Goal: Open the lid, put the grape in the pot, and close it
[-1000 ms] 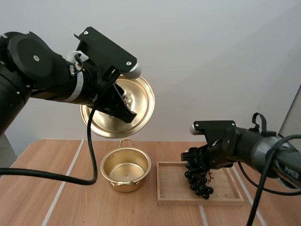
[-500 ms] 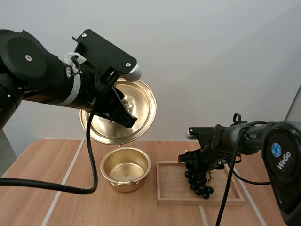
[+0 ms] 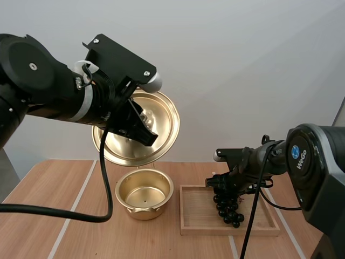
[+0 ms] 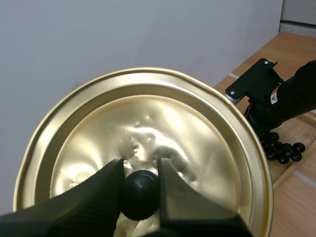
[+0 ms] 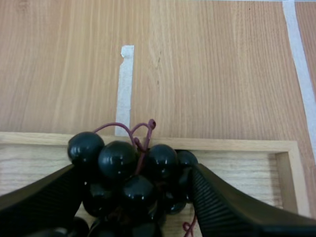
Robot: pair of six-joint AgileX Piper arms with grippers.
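My left gripper (image 3: 141, 129) is shut on the black knob (image 4: 140, 195) of the gold lid (image 3: 164, 121) and holds it tilted in the air above the open gold pot (image 3: 144, 193). The pot is empty. My right gripper (image 3: 225, 183) is open around the top of the dark grape bunch (image 3: 229, 208), which lies in the wooden tray (image 3: 195, 217). In the right wrist view the fingers (image 5: 222, 207) are open on both sides of the grapes (image 5: 131, 170) above the tray's rim (image 5: 237, 144).
The pot stands on the wooden table (image 3: 48, 216), just left of the tray. White tape lines (image 3: 81, 197) run across the tabletop.
The right arm has moved down and turned, with the grapes between its open fingers in the tray. The left arm and lid shifted slightly, then held still.
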